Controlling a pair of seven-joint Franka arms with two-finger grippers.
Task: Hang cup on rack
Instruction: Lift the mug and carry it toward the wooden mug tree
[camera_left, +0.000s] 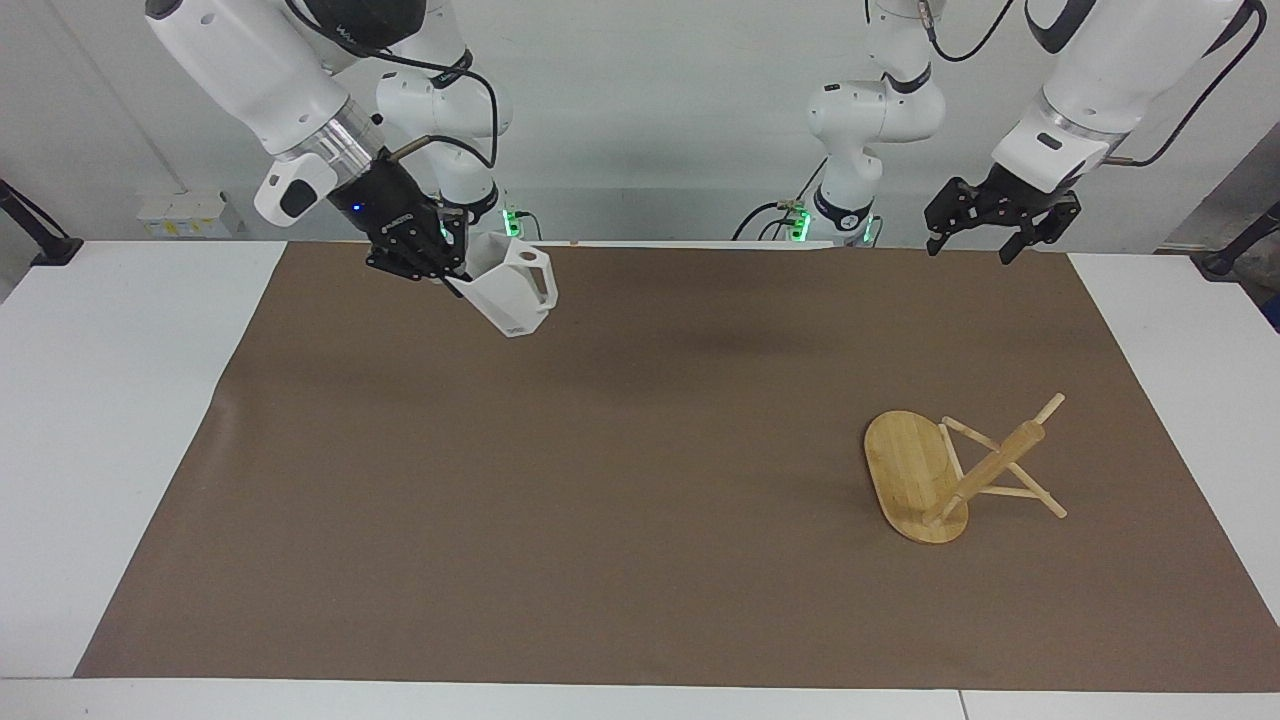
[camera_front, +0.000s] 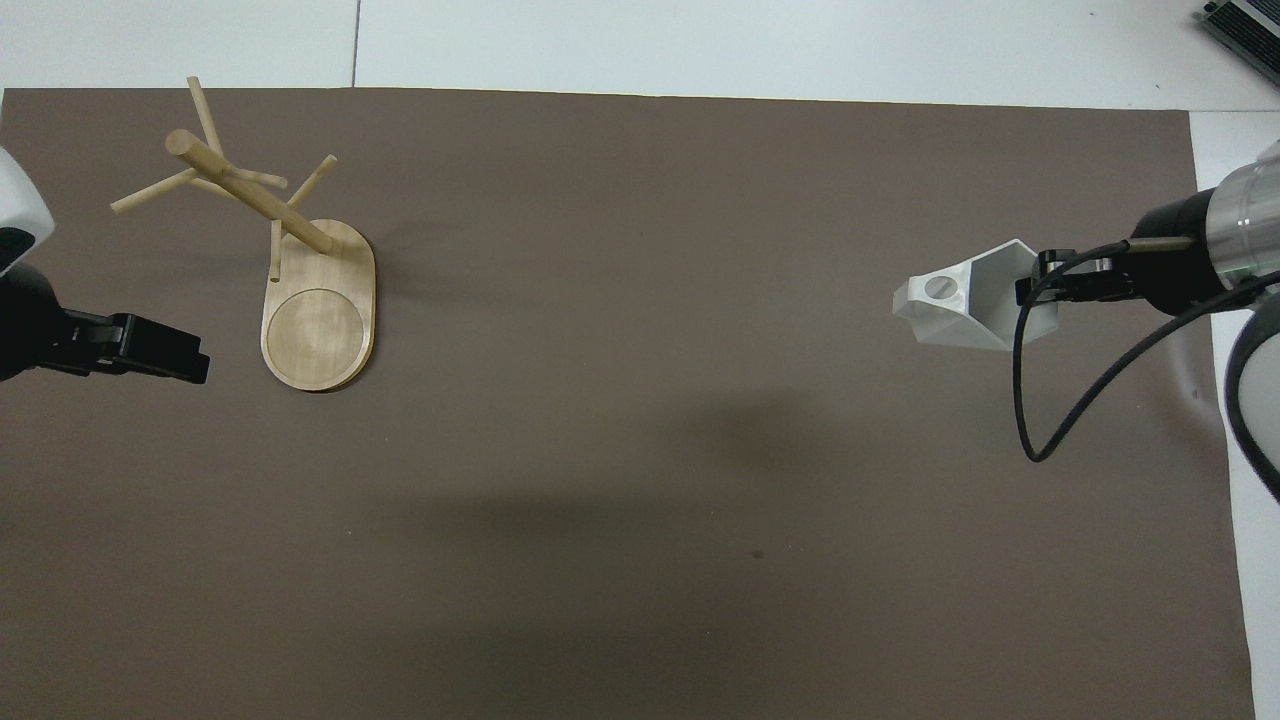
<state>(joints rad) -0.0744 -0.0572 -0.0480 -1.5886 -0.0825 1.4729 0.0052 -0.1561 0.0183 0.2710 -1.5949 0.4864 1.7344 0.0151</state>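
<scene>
We saw a plain white cup (camera_left: 512, 290), unpatterned, its facets shaded pale grey. The rack (camera_left: 955, 472) was light bamboo, honey-tan, with fine straight grain on its oval base. A flat brown mat (camera_left: 640, 560) covered the white bench (camera_left: 120, 420). Both arms were glossy white with dark grey bands; the right claw (camera_left: 447, 268) and the left claw (camera_left: 970, 246) were black. Green lights glowed at the arm bases.

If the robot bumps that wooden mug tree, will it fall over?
Probably not easily. The mug tree has a wide flat oval base, so it likely stands steady. But its post sits at one end, so a push up high might tip it. Its thin pegs look breakable.
</scene>
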